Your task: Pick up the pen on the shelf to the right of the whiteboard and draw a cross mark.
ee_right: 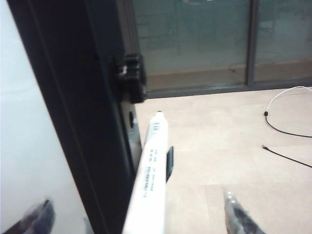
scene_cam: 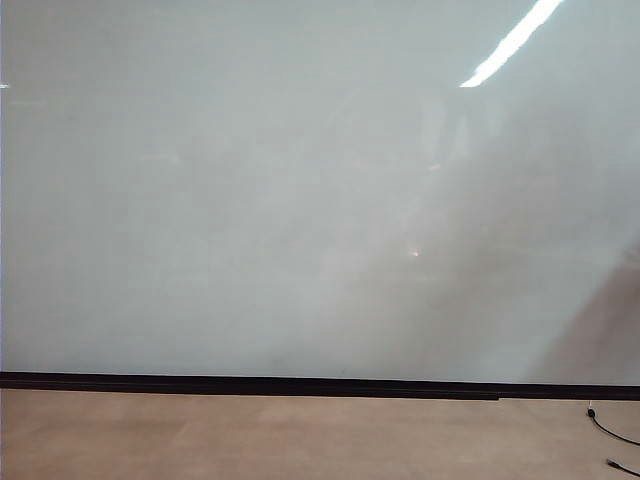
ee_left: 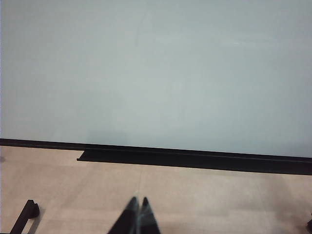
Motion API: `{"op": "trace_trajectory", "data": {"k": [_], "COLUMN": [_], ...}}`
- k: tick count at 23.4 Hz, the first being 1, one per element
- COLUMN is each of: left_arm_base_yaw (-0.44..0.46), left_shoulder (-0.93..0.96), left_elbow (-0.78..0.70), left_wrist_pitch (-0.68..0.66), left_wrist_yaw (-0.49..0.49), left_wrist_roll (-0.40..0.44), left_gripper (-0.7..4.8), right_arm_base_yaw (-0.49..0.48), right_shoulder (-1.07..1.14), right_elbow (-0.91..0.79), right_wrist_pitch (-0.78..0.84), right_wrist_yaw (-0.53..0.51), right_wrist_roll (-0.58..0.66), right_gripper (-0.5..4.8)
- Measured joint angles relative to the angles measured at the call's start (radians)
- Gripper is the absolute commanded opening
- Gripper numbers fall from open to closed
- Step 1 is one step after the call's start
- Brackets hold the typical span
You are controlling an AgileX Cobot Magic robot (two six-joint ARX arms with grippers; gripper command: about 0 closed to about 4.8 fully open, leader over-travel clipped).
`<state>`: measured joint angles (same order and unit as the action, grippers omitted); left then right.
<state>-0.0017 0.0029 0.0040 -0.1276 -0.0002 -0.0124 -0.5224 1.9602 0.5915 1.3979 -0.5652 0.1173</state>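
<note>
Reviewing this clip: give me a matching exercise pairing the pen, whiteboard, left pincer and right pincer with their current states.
Things:
1. pen
2. whiteboard
3. left pincer
4. right pincer

States:
A. fingers shut together, pointing toward the board's lower edge
B. blank, no mark drawn
C. open, one finger either side of the pen
D. lying beside the board's black frame, ungripped

Pairs: 1-D, 2-B, 3-A, 4-C

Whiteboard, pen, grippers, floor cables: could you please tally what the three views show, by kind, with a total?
Whiteboard: 1, no cross mark visible on it
Pen: 1, between the open right gripper fingers, not gripped
Grippers: 2, left gripper shut, facing the whiteboard
Floor cables: 2
Total: 6
</note>
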Motion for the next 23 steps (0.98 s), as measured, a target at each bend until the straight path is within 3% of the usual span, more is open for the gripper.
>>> {"op": "trace_trajectory", "data": {"k": [23], "left_arm_base_yaw": [0.000], "left_shoulder": [0.000], "left_elbow": [0.000], "left_wrist_pitch": [0.000], "left_wrist_yaw": [0.000], "left_wrist_roll": [0.000], "left_gripper": [-0.05], "right_arm_base_yaw": [0.000], "right_shoulder": [-0.018], "right_elbow": [0.001], "right_wrist_pitch": [0.003], "right_wrist_yaw": [-0.003], "right_wrist_roll": [-0.059], "right_gripper": [4.48]}}
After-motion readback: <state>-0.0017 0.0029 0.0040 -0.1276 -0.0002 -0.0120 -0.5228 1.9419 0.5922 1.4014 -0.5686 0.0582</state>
